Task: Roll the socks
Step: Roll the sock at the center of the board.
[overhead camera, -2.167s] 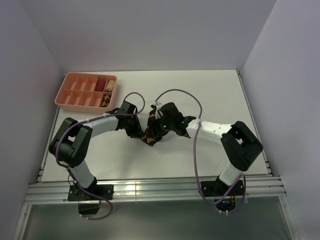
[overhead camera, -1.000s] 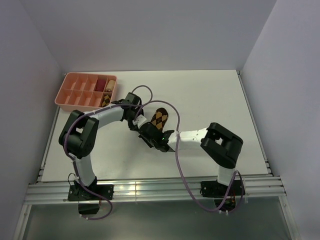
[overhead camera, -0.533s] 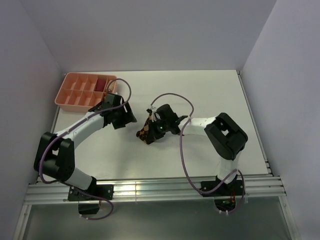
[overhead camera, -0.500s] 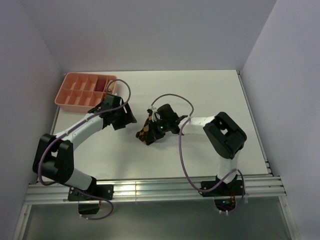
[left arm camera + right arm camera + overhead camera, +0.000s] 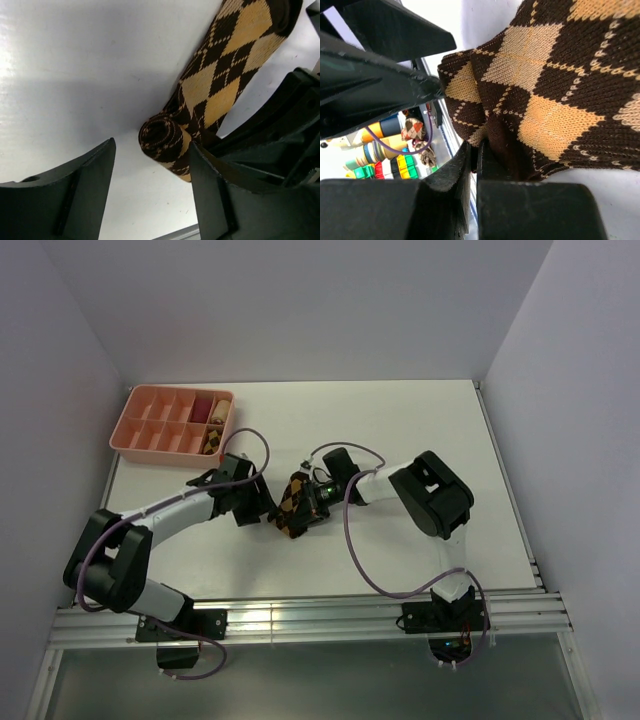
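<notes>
Lying part-rolled at the wide-open left tool's [image 5: 151,162] mouth, socks [image 5: 220,75], right tool [image 5: 474,156] seemingly clamped on their edge

White table [image 5: 430,430] boxed by pale lilac walls [image 5: 300,300], evenly lit, possibly from overhead.

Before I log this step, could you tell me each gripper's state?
Left gripper: open, argyle socks between its fingers.
Right gripper: closed on the argyle socks.
</notes>
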Robot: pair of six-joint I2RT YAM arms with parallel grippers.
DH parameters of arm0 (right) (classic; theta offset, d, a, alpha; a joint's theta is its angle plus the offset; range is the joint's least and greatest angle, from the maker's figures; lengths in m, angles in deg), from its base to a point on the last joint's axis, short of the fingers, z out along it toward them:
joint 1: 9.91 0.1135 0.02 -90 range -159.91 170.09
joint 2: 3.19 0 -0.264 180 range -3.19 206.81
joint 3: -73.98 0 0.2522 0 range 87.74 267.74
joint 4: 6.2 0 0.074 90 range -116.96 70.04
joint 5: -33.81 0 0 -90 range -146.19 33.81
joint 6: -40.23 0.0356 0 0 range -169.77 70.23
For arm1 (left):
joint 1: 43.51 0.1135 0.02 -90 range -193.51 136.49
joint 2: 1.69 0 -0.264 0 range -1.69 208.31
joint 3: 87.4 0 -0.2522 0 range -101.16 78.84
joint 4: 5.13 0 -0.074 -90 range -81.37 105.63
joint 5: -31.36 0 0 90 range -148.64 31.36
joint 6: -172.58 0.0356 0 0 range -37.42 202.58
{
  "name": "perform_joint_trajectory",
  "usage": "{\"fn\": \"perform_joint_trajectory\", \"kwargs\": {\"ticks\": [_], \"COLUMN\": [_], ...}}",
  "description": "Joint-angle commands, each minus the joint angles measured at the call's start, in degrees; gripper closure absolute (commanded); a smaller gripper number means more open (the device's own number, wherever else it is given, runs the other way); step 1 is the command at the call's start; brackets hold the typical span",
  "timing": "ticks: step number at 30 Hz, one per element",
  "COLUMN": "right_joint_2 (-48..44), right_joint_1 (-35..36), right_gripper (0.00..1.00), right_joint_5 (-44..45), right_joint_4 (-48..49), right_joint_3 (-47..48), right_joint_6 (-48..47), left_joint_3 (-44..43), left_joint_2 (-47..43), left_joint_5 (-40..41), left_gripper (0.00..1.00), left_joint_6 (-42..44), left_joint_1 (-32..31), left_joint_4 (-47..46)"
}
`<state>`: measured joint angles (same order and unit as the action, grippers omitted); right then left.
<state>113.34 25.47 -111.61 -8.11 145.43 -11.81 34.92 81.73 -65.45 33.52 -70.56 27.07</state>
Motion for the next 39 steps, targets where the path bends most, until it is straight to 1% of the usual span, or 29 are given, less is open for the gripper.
{"fn": "perform_joint_trajectory", "kwargs": {"ticks": [1, 3, 4, 7, 8, 9, 11, 12, 13, 14, 16, 17, 19, 20, 21, 23, 24, 25, 27, 30, 33, 37, 39], "right_joint_2": [1.59, 1.51, 1.42, 0.37, -0.16, -1.29, -2.7, -4.71, -5.86, -7.18, -11.05, -13.93, -16.85, -19.39, -20.46, -22.39, -22.66, -22.84, -22.66, -20.91, -18.8, -17.04, -15.81], "right_joint_1": [-0.04, -0.04, -0.04, -0.04, -0.04, -0.04, 0.04, 0.22, 0.39, 0.74, 2.5, 3.29, 6.19, 7.41, 10.12, 13.3, 14.79, 17.25, 19.46, 22.98, 25.35, 26.41, 26.5], "right_gripper": [1.0, 1.0, 1.0, 1.0, 1.0, 0.98, 0.9, 0.82, 0.78, 0.68, 0.61, 0.55, 0.5, 0.47, 0.45, 0.43, 0.43, 0.43, 0.42, 0.42, 0.43, 0.43, 0.44], "right_joint_5": [-0.04, 0.48, 0.83, 3.02, 3.82, 4.44, 7.07, 8.04, 11.61, 13.74, 18.74, 24.42, 30.08, 37.5, 41.23, 49.67, 55.27, 58.29, 64.17, 70.16, 75.0, 78.7, 79.06], "right_joint_4": [-2.45, -2.37, -2.97, -5.08, -5.79, -6.4, -8.16, -8.51, -9.13, -9.48, -11.15, -11.33, -11.42, -11.42, -12.64, -13.52, -14.05, -14.23, -14.14, -14.58, -14.23, -13.18, -12.91], "right_joint_3": [1.81, 1.81, 1.98, 2.16, 2.25, 2.42, 2.51, 2.25, 2.08, 1.81, 1.37, 0.59, -0.47, -1.0, -1.18, -1.0, -0.91, -0.83, -0.48, 0.75, 1.19, 0.84, 0.67], "right_joint_6": [0.02, 0.19, -0.25, -2.08, -2.79, -3.41, -5.34, -6.13, -7.88, -8.94, -12.79, -14.12, -17.9, -19.22, -21.76, -24.14, -25.03, -26.69, -28.54, -32.4, -34.17, -34.96, -35.75], "left_joint_3": [-1.08, -1.78, -1.87, -2.22, -2.31, -2.4, -2.75, -3.53, -3.97, -4.5, -5.82, -6.87, -7.75, -8.72, -9.16, -10.82, -11.36, -11.88, -13.29, -15.05, -16.28, -17.51, -18.04], "left_joint_2": [2.18, 3.59, 4.9, 7.1, 7.55, 7.9, 8.95, 10.0, 10.62, 11.15, 12.73, 13.26, 14.58, 14.93, 15.72, 16.69, 17.47, 17.83, 18.88, 19.85, 20.47, 21.0, 21.17], "left_joint_5": [-0.05, 0.13, 0.13, -0.48, -0.49, -0.49, -0.4, -0.05, 0.13, 0.13, 0.04, 0.04, -0.05, -0.05, -0.22, -0.4, -0.49, -0.49, -0.49, -0.57, -0.49, -0.49, -0.84], "left_gripper": [0.36, 0.42, 0.49, 0.6, 0.62, 0.64, 0.68, 0.68, 0.69, 0.7, 0.71, 0.71, 0.72, 0.72, 0.72, 0.73, 0.73, 0.73, 0.73, 0.73, 0.73, 0.73, 0.73], "left_joint_6": [-0.34, 0.01, 0.19, 0.63, 0.89, 0.98, 1.68, 1.95, 2.21, 3.0, 3.79, 4.49, 5.63, 6.07, 6.51, 7.74, 8.1, 8.45, 9.5, 10.73, 11.61, 13.02, 13.46], "left_joint_1": [-0.11, -0.2, -0.2, -0.29, -0.63, -0.72, -0.99, -1.08, -1.16, -1.25, -1.25, -1.34, -1.34, -1.43, -1.43, -1.43, -1.34, -1.43, -1.43, -1.43, -1.43, -1.43, -1.52], "left_joint_4": [-3.23, -2.88, -2.71, -2.35, -2.35, -2.27, -1.83, -0.95, -0.51, -0.16, 0.81, 1.16, 1.95, 2.3, 2.65, 3.27, 3.62, 4.06, 4.68, 5.73, 6.61, 7.32, 7.49]}}
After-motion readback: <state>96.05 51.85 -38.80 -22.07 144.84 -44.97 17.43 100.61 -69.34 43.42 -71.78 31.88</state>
